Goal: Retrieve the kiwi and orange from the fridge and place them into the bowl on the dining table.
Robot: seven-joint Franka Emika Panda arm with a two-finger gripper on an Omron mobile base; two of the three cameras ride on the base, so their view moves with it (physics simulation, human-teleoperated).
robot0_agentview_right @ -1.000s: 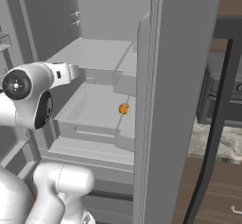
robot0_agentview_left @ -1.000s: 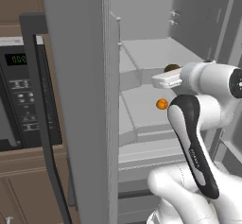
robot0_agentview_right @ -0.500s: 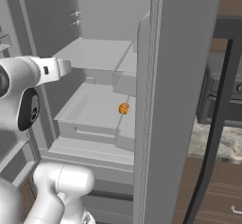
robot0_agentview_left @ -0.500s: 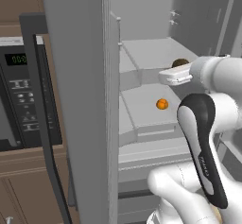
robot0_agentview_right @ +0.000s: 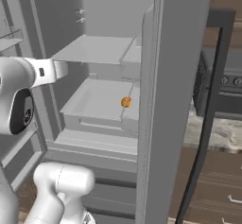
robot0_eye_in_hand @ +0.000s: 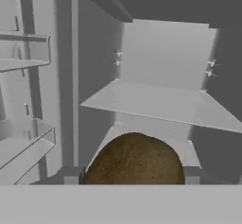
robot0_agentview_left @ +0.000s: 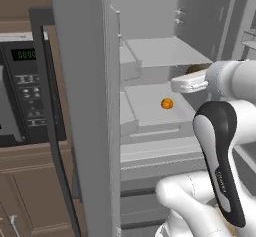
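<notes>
The fridge (robot0_agentview_left: 80, 81) stands open, showing pale grey shelves. In the hand view the brown fuzzy kiwi (robot0_eye_in_hand: 134, 159) sits between the two finger tips, and my gripper (robot0_eye_in_hand: 132, 176) is shut on it. From the left base view the kiwi (robot0_agentview_left: 196, 69) peeks out as a brown patch above the white hand, at the right of the fridge opening. The orange (robot0_agentview_left: 167, 103) lies on the middle shelf, below and left of the hand, and appears as the orange (robot0_agentview_right: 125, 102) near the right door edge in the right base view. The bowl and the dining table are out of view.
A black built-in microwave (robot0_agentview_left: 25, 91) sits left of the fridge over brown cabinets. The open fridge door with its long dark handle (robot0_agentview_left: 55, 146) stands close on the left. Door bins (robot0_eye_in_hand: 23, 142) line the left of the hand view.
The hand has drawn back a little from the shelves toward the fridge opening with the kiwi in it, and the elbow has swung outward. The orange has not moved.
</notes>
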